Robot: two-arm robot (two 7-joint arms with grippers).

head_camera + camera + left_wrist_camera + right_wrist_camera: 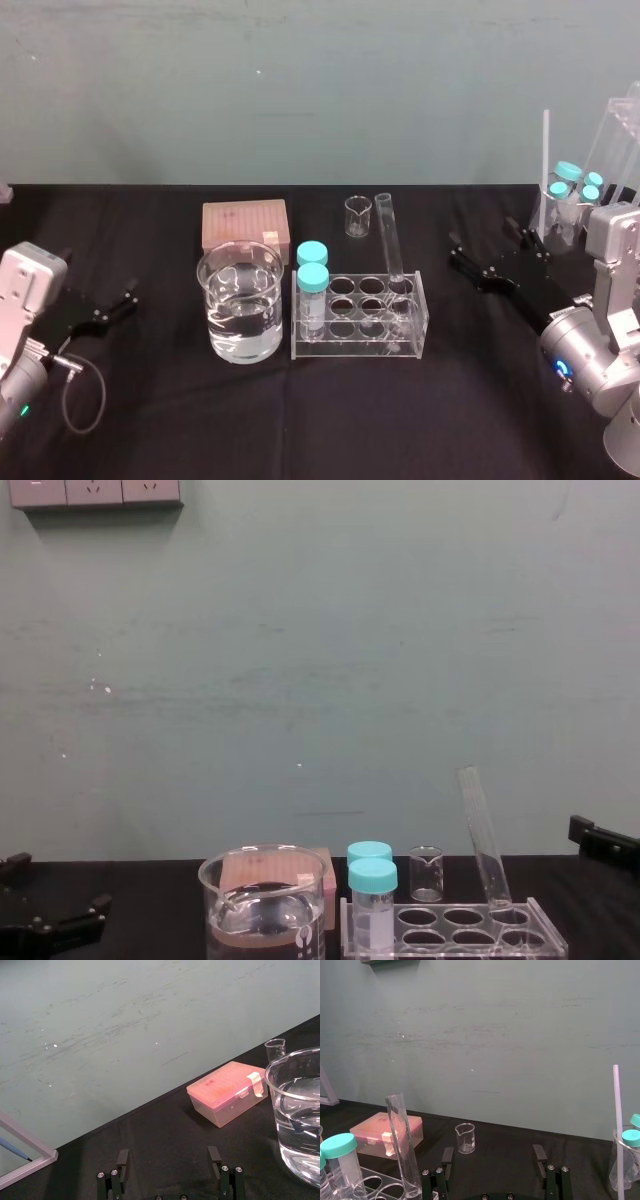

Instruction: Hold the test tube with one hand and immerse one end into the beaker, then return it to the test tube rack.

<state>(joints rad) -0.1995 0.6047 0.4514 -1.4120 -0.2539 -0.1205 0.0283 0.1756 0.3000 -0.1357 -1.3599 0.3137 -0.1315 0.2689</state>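
Note:
The test tube (388, 240) stands tilted in a back right hole of the clear test tube rack (360, 318); it also rises near the camera in the right wrist view (402, 1145) and leans in the chest view (485, 840). The large beaker (240, 312), partly filled with clear liquid, sits just left of the rack. My right gripper (488, 250) hovers open to the right of the rack, its jaws wide apart with nothing between them (493, 1157). At the table's left my left gripper (125, 300) is open and holds nothing (168, 1160), with the beaker (300, 1110) off to its side.
Two teal-capped vials (313, 275) stand at the rack's left end. A pink lidded box (245, 225) and a tiny beaker (357, 216) lie behind. More teal-capped vials in a clear holder (575, 190) stand at the far right beside my right arm.

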